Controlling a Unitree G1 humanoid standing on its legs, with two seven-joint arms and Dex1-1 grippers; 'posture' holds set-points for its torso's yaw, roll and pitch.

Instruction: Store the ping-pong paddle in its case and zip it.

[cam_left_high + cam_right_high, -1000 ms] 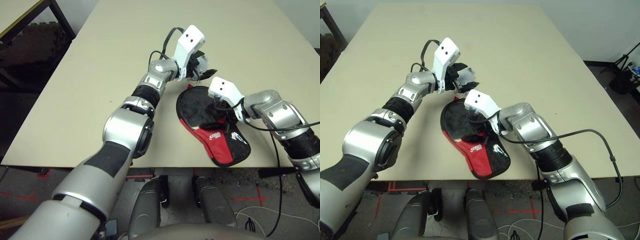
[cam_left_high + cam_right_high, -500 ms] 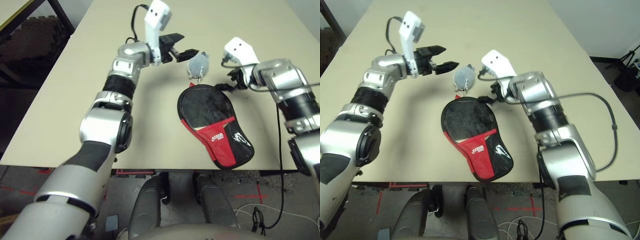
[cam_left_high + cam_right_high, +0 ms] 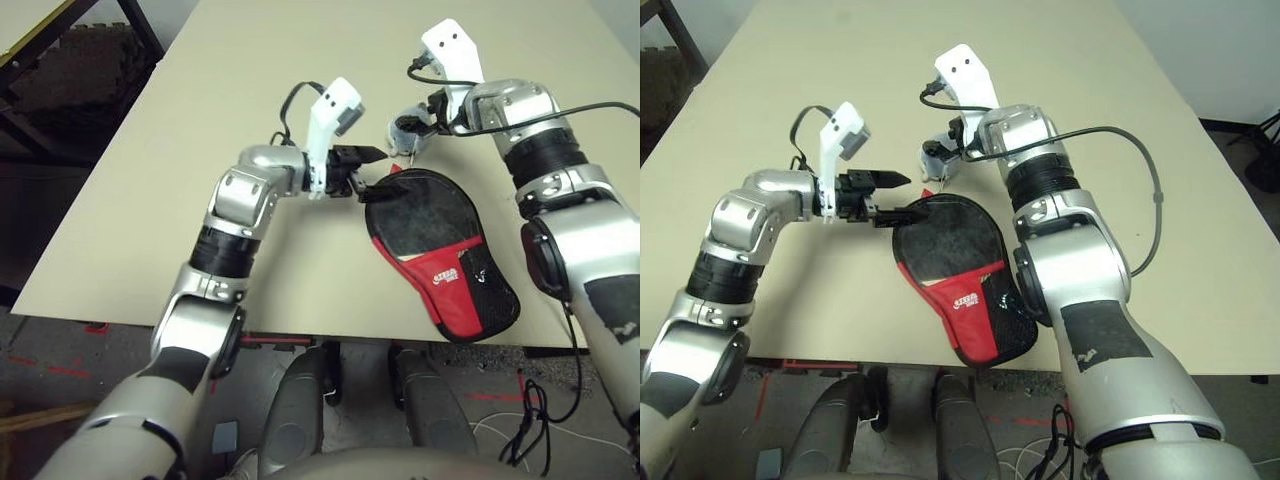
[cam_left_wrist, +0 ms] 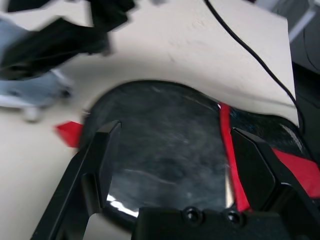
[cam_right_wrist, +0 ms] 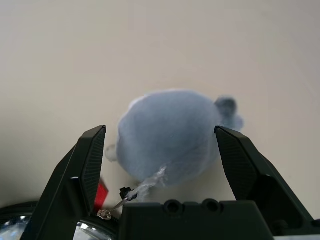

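Both arms have shifted: left gripper pulled back to the case, right gripper reached out to the grey-blue lump.
Fingers on both are spread wide, clamped on nothing; case lies near the table's near edge, paddle face showing inside.
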